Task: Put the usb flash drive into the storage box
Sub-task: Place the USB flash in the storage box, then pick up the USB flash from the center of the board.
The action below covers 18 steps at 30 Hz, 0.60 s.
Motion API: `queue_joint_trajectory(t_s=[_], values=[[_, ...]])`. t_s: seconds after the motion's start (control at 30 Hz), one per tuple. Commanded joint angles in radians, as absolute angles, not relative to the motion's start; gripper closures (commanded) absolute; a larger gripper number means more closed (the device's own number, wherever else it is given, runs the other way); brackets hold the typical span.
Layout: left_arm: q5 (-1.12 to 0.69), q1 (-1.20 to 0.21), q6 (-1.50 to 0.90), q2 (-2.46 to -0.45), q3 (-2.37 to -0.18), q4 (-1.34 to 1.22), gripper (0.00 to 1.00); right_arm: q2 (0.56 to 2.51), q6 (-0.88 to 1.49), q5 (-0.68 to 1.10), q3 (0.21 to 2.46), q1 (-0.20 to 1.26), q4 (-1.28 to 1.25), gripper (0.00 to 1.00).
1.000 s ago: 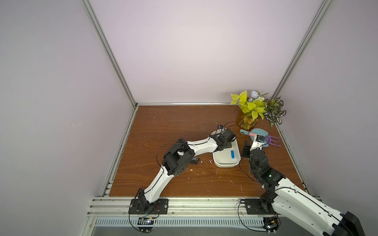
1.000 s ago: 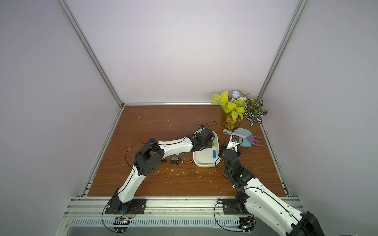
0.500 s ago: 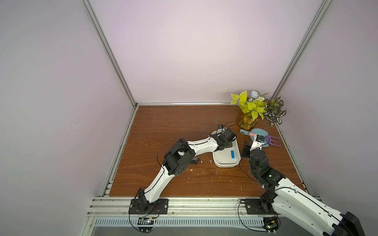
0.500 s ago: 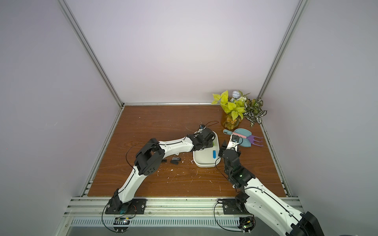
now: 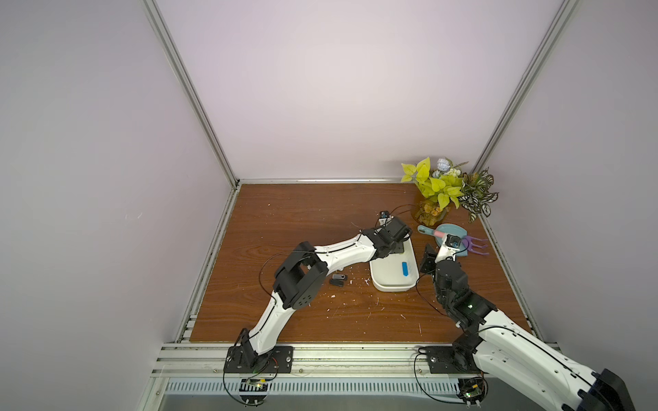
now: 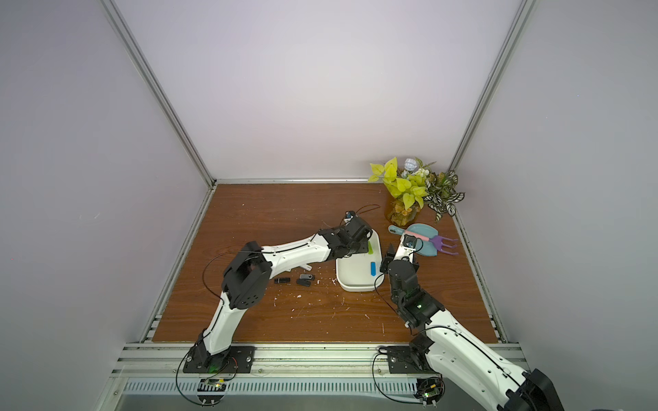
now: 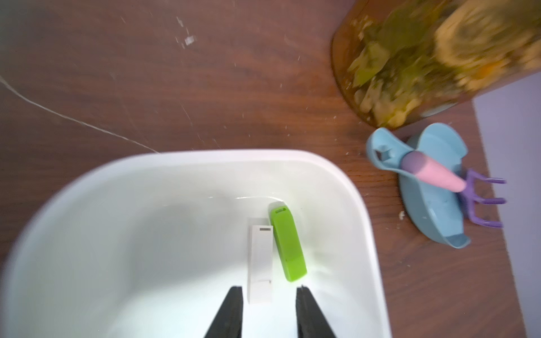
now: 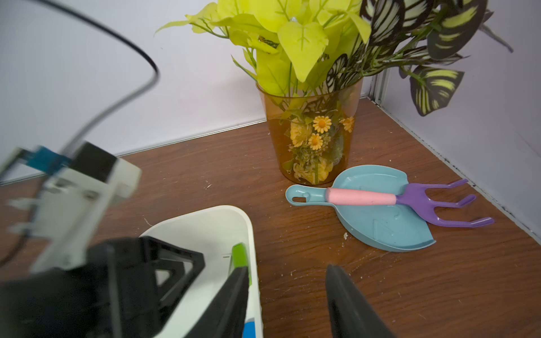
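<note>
We are holding the left gripper (image 7: 268,290), jaws apart, over the storage box (image 7: 175,164), where the white usb flash drive (image 7: 260,263) is lying beside a green drive (image 7: 288,243). The right gripper (image 8: 287,269) is sitting parted by the rim. Pulling away carelessly could catch and shift the box.

Three plain pale-lilac walls closed in the space: a back wall (image 5: 338,89), a left wall (image 5: 89,178) and a right wall (image 5: 587,178), joined at the far corners by slanting aluminium posts (image 5: 194,96) and softly lit, brightest across the back. The floor of the cell was a reddish-brown wood-grain tabletop (image 5: 302,213), scuffed and dotted with small white specks (image 5: 334,296). Along its near edge ran a ribbed aluminium rail (image 5: 356,359), and in front of that a pale slotted cable duct (image 5: 356,388).
</note>
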<state>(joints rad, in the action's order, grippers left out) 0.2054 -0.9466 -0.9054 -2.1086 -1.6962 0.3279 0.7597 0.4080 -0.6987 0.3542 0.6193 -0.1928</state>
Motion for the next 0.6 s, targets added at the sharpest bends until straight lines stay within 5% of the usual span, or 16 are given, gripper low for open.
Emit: queue_joint_trajectory(t_s=[0.0,0.27,0.57], values=[[0.304,-0.926,-0.835,-1.898,-1.621,0.409,0.69,0.744,0.397,-0.643,0.345,0.615,-0.260,0.51],[0.317,-0.756,-0.725,-1.328,-1.149,0.490,0.67,0.985,0.307,-0.080,0.477,0.636,-0.354,0.48],[0.334,-0.476,-0.607,-0.858,-0.904,0.694,0.44,1.522,0.173,0.028,0.918,0.887,-0.133,0.41]])
